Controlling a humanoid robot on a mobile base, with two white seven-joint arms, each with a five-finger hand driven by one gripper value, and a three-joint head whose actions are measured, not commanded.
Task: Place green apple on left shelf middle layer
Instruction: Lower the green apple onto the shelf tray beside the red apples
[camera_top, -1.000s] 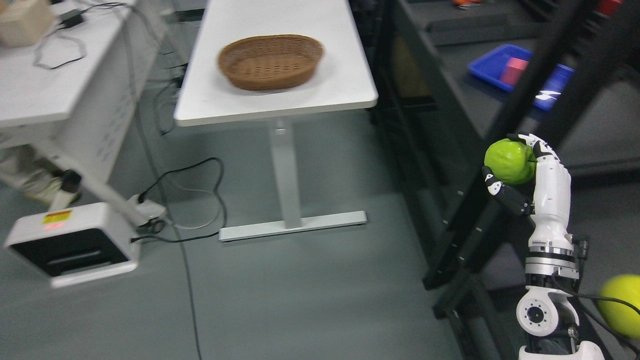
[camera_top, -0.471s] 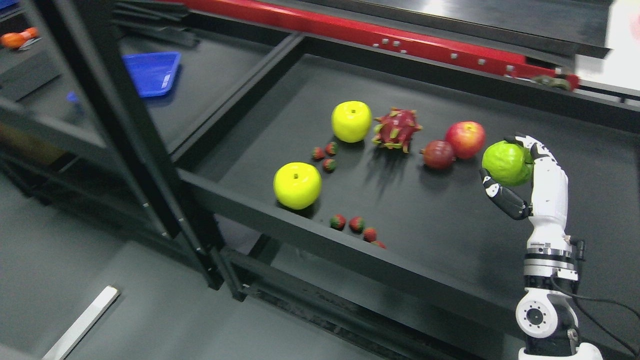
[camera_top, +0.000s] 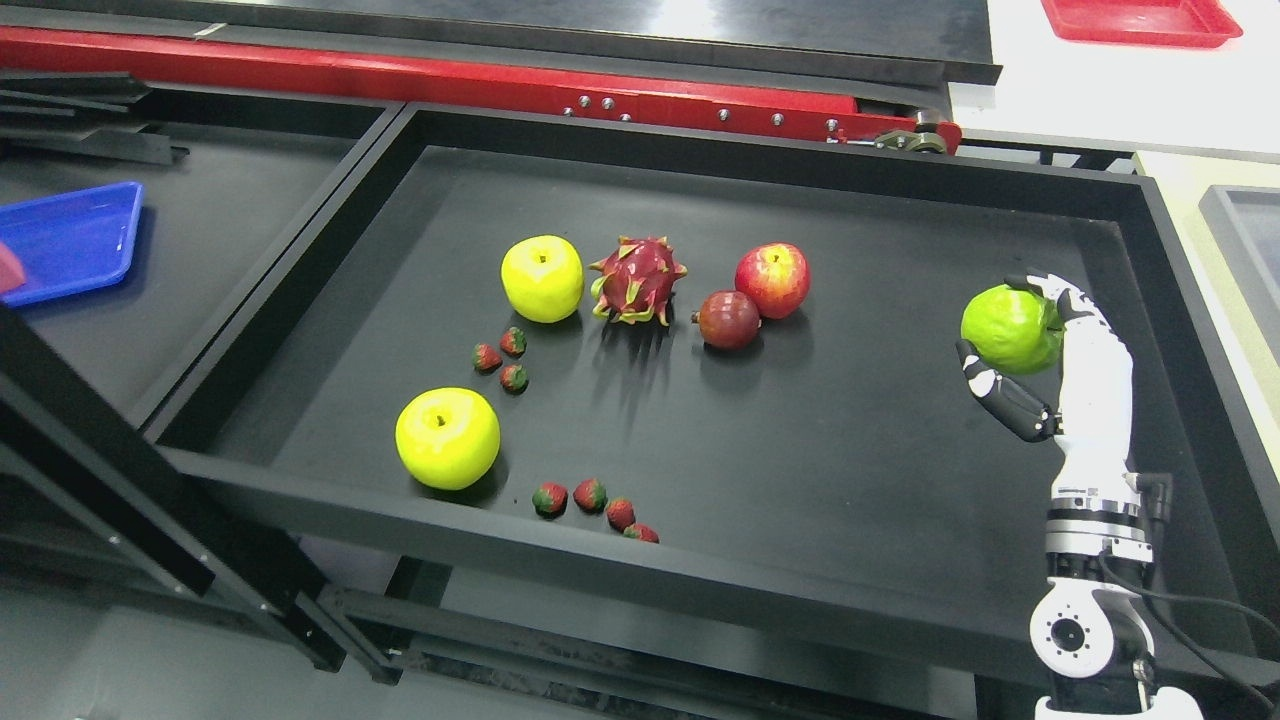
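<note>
right robot hand (camera_top: 1040, 355) upright over right side of black shelf tray (camera_top: 1150, 215), fingers curled round green apple (camera_top: 1010, 328), lifted clear of tray floor. left of the hand in the tray: red apple (camera_top: 772, 280), dark round fruit (camera_top: 728, 319) touching it, dragon fruit (camera_top: 637, 280), 2 yellow apples (camera_top: 541, 278) (camera_top: 447, 438), 3 strawberries (camera_top: 500, 358) between them, 4 strawberries (camera_top: 590, 502) by front rim. far left, blue tray (camera_top: 70, 240). far above the hand, red tray (camera_top: 1140, 20).

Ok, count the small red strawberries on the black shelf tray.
7 small red strawberries: three below the upper yellow apple, four by the tray's front rim, the last partly hidden.
</note>
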